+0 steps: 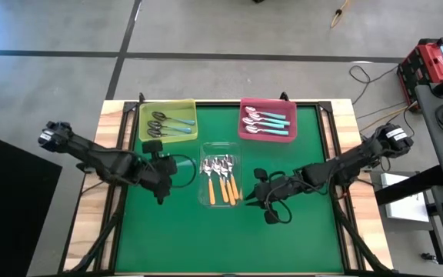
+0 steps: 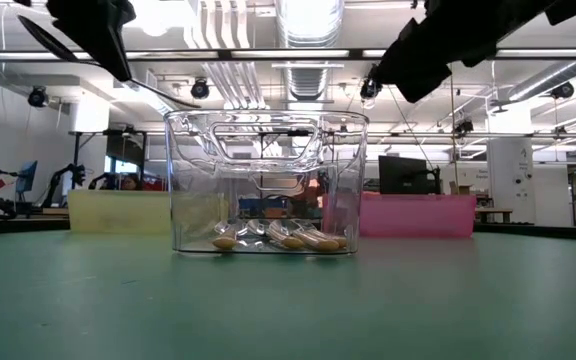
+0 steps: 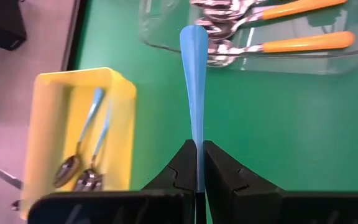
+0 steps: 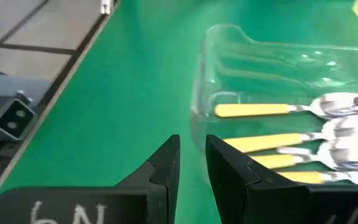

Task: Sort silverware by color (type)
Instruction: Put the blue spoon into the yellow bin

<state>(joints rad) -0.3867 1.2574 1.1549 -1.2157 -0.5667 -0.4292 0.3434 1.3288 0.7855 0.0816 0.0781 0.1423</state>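
The only writing that shows is a pair of white handwritten marks on the right gripper (image 4: 191, 163) body, in the right wrist view at about 7 o'clock. They look like "6N" or "9N", partly cut off by the edge, so the reading is unsure. No other text, label or number can be read.

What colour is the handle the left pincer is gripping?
Blue: the left pincer is shut on a blue spoon handle. The left wrist view shows it best.
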